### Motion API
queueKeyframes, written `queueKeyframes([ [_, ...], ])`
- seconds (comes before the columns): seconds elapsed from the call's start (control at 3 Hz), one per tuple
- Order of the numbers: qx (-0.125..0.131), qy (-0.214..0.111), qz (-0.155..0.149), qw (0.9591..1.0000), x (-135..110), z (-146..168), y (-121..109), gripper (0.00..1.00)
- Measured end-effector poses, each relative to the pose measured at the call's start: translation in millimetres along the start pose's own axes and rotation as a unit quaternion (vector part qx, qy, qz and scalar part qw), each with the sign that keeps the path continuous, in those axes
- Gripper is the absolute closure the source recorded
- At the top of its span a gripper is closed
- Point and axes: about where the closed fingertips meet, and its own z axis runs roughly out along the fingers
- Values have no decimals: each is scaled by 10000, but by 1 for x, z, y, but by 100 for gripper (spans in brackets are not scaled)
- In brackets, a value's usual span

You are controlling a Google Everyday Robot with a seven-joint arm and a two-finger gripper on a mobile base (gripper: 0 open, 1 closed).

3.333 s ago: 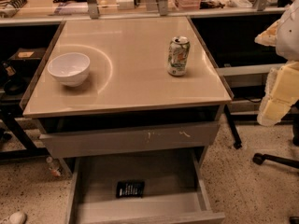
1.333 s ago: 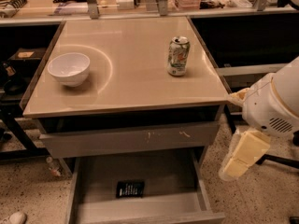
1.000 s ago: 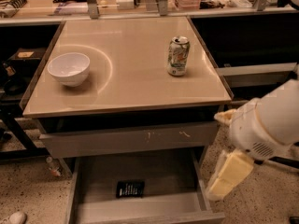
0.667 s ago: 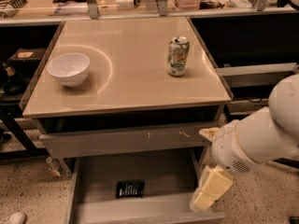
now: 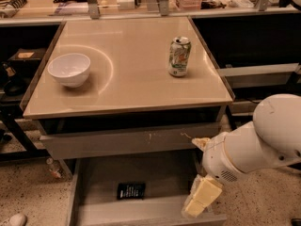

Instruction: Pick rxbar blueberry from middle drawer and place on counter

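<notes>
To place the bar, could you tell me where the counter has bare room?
The counter is bare between the bowl and the can and along its front edge; nowhere crowded. The gripper hangs over the right front corner of the drawer.

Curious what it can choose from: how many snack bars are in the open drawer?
1: the rxbar blueberry lies mid-floor in the middle drawer, left of the gripper at the drawer's right side; the arm may hide more.

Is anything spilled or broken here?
Nothing spilled. The can stands upright on the counter, the rxbar blueberry lies flat in the middle drawer, the tool hangs over its corner. Only the drawer front has pale scratches.
</notes>
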Motion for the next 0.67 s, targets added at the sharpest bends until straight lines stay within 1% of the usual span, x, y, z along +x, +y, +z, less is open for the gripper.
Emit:
queueKeyframes([
  [0.33, 138, -29, 1, 9999, 4, 20, -7, 0],
  [0.67, 403, -162, -171, 9989, 10, 60, -29, 0],
])
